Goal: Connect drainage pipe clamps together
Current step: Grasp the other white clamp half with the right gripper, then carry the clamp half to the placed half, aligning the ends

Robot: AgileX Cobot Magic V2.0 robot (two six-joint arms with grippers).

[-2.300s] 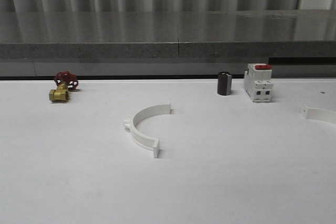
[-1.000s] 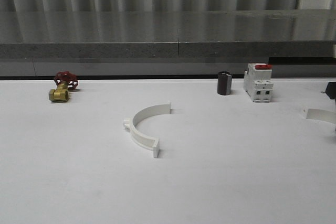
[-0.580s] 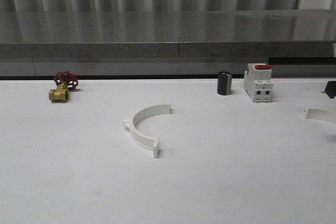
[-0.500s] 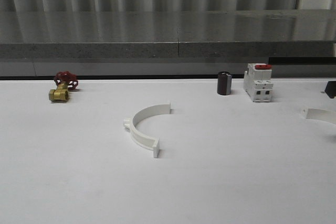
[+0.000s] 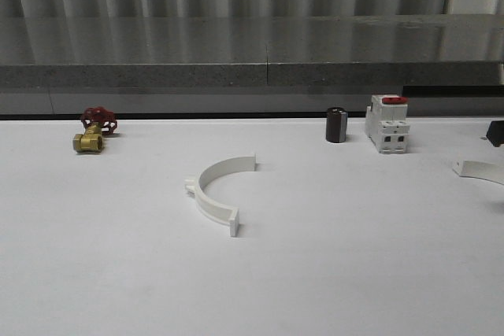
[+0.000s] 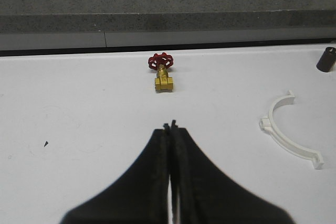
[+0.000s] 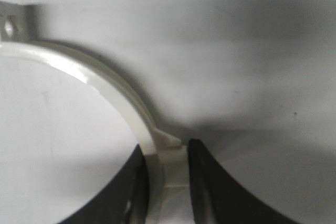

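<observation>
Where grey ledge (image 5: 252, 76) meets it, white table (image 5: 331, 273), matte throughout.

One clamp (image 5: 216, 191) is laid near the middle of the table (image 5: 354, 273); a second clamp (image 5: 480, 169) is placed at the far right edge, well apart from the first. A valve (image 5: 93, 131) is set far back on the left; a cylinder (image 5: 336, 125) is stood at the back right of centre, with a breaker (image 5: 387, 124) just beside it on its right. A ledge (image 5: 236, 60) is run behind the table along the whole back.
</observation>
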